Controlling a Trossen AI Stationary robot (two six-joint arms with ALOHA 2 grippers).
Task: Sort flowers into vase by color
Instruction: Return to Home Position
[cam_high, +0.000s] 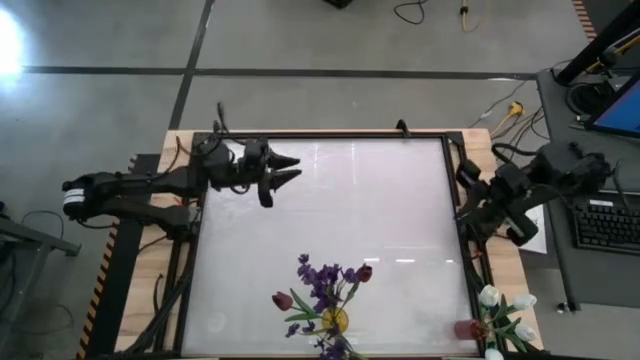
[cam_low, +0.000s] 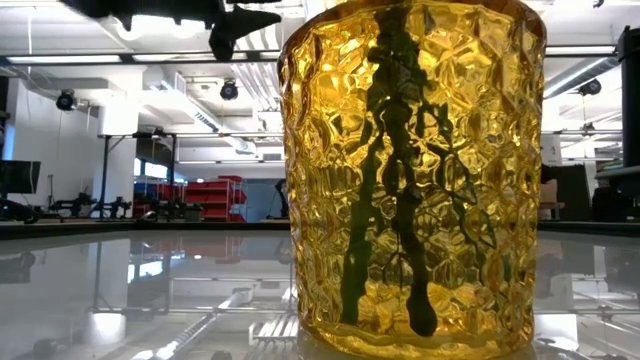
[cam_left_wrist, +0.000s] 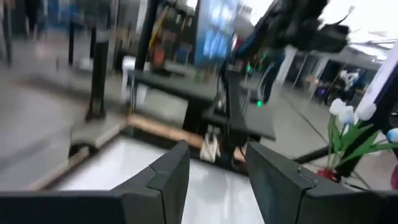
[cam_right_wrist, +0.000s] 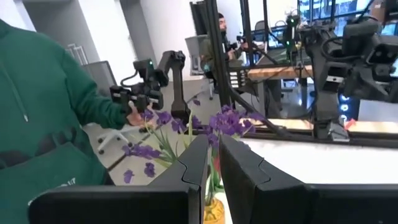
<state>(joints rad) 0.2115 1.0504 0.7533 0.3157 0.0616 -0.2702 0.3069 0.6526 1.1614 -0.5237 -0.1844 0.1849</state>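
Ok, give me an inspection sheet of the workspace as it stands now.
Surface: table top, pale and glossy, in a dark frame.
Job's things: purple flowers and dark red flowers in the yellow vase; white tulips in the red vase, at the high view's lower right.
Clutter: nothing seen.
Grippers: left gripper open, empty, over the table's upper left; right gripper shut, empty, at the right edge.
Cables: loose cables on the floor.
Surroundings: keyboard; person in green top.

The yellow vase (cam_low: 410, 180) was cut off at the low view's top and bottom. The white flowers (cam_high: 503, 312) ran off the high view's bottom.
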